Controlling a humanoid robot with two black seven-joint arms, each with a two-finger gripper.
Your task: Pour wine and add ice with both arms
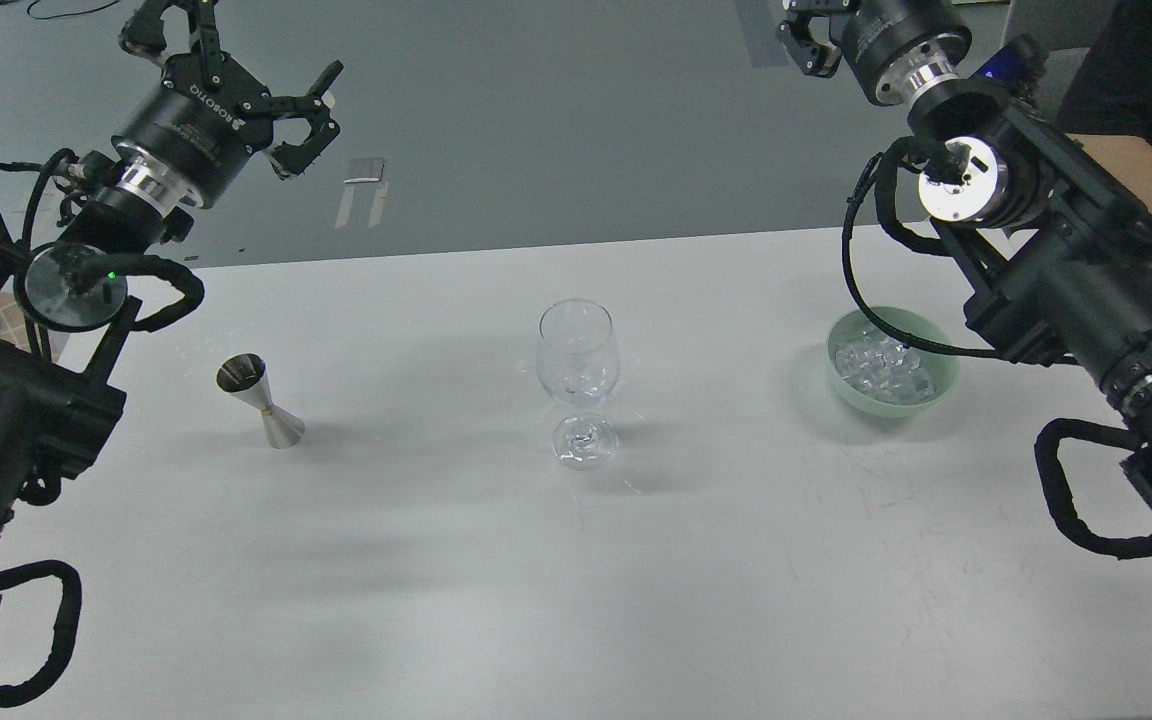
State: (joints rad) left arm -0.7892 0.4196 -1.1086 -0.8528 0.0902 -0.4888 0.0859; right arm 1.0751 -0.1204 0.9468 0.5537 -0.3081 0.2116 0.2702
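An empty clear wine glass (578, 360) stands upright at the middle of the white table (576, 600). Ice (881, 366) lies as a heap of clear cubes in a pale green bowl (939, 392) to its right. No wine shows. My left gripper (236, 58) hangs open and empty above the far left, beyond the table's back edge. At the top right, my right gripper (804, 38) is cut off by the frame edge, high behind the bowl, and its fingers cannot be told apart. Both arms are well above the table.
A steel double-cone jigger (261, 400) stands left of the glass; its contents cannot be seen. A plain tan-brown object (1151, 175) rests at the table's far right, behind my right arm. Grey floor lies beyond the back edge.
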